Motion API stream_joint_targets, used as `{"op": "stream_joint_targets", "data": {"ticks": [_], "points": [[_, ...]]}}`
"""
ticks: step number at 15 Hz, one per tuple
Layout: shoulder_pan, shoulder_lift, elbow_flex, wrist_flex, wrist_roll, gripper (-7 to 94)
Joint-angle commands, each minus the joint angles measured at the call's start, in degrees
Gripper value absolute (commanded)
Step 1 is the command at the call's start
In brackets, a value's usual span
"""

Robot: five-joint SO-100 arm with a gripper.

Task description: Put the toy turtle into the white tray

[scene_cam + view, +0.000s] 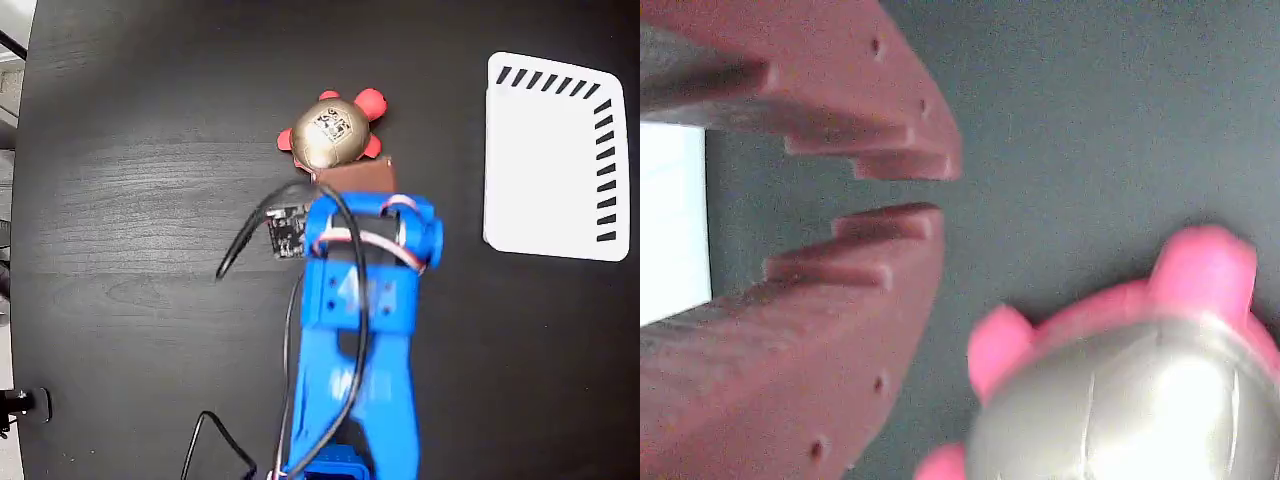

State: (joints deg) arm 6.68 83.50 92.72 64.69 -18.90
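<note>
We see the white tray (553,160) lying flat on the dark table (130,200), and we find nothing inside it; its bare white floor shows from rim to rim. It is a rounded rectangle of smooth plastic, with black slanted slots running along its far edge and its right edge in the fixed view. To the left of the tray, well apart from it, sits the toy turtle (333,132) on the table, not in the tray. Its domed shell is shiny gold-bronze with dark markings, and rounded red-pink limbs poke out around it; in the wrist view the shell (1140,400) looks glossy and silvery under the light, with pink stubs at its edge. The table is black with a faint wood grain. Nearer than the turtle stands the blue arm (360,330), with black cables looping beside it. Its gripper (908,190) has reddish-brown stepped fingers (850,300), nearly closed with only a thin gap at the tips, and it grips nothing. The turtle lies just beside the tips, not between them. Between turtle and tray we see bare tabletop.
</note>
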Motion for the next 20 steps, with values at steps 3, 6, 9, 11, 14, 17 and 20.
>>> {"op": "stream_joint_targets", "data": {"ticks": [3,6,9,11,14,17,20], "points": [[0.62,-3.87,-12.30,-0.53,-7.29,16],[-1.32,-7.21,-17.75,3.16,-10.46,33],[-1.93,-10.99,-23.20,8.96,-14.59,45],[-1.67,-12.83,-24.17,8.79,-18.19,46],[-1.23,-17.31,-28.39,8.70,-21.88,49],[-0.88,-21.36,-31.11,7.12,-25.22,49],[-1.41,-25.75,-34.19,6.59,-25.49,49]]}}
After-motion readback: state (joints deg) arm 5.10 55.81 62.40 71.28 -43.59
